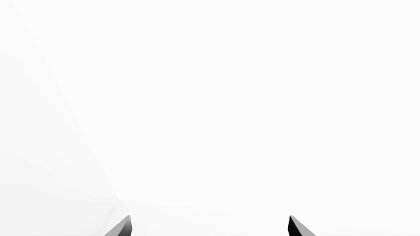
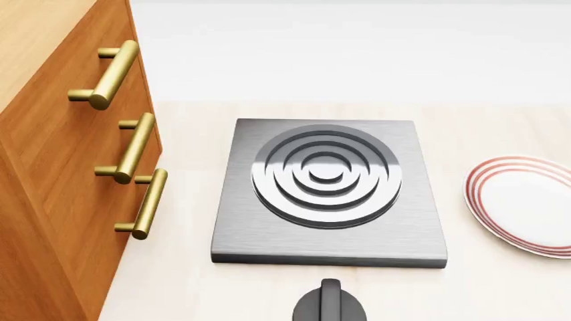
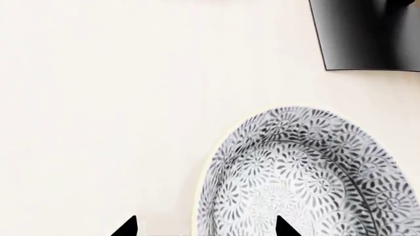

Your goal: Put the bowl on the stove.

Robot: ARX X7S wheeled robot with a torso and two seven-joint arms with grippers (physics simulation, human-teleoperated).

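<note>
The bowl [image 3: 302,177], white-grey with a fine dark speckled pattern and a pale rim, sits on the cream table in the right wrist view. My right gripper [image 3: 206,227] is open. One fingertip [image 3: 286,227] is over the bowl's inside, the other [image 3: 128,227] over the table outside, with the rim between them. The stove [image 2: 328,194], a flat dark-grey hotplate with raised rings, lies mid-table in the head view; a corner of it shows in the right wrist view [image 3: 367,34]. Its black knob [image 2: 329,304] sits in front. My left gripper [image 1: 210,227] is open and faces blank white. The bowl and both grippers are out of the head view.
A wooden drawer cabinet [image 2: 63,200] with brass handles [image 2: 134,148] stands left of the stove. A flat white plate with red rings [image 2: 526,204] lies right of the stove. A white wall [image 2: 357,47] runs behind the table.
</note>
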